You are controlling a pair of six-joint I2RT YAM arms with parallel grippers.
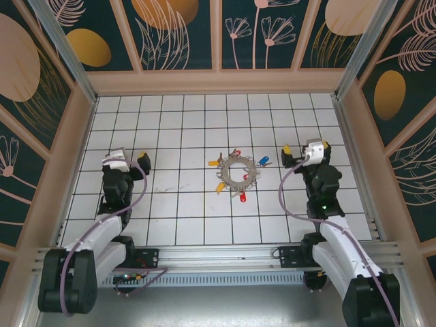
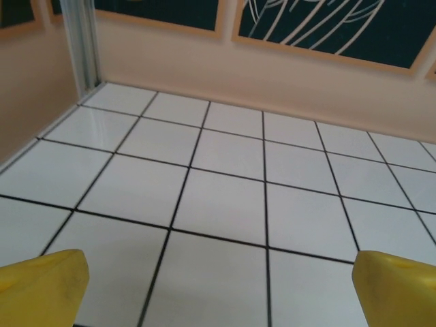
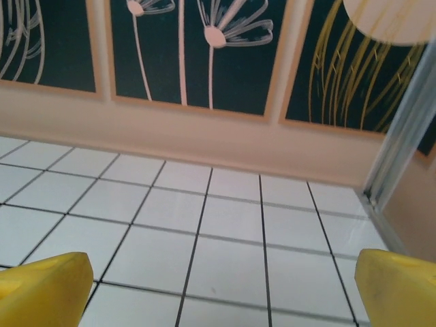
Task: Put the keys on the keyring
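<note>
Start of the job, I judge: no key is lifted yet. At nine o'clock the left gripper [image 2: 219, 289] hangs spread wide, empty. The dull grey-brown metal keyring [image 1: 238, 172] lies mid-table, with small coloured-headed keys [image 1: 220, 187] fanned around it. At three o'clock the right gripper [image 3: 221, 286] is equally spread and empty. The next move calls for reaching inward to pinch a key.

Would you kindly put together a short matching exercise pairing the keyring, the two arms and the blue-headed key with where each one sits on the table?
Things:
1. keyring
2. left arm
3. right arm
4. blue-headed key

Places:
A. right side of the tiles
B. at the keyring's right edge
C. middle of the tiles
D. left side of the tiles

Pairs: 1-C; 2-D; 3-A; 4-B
</note>
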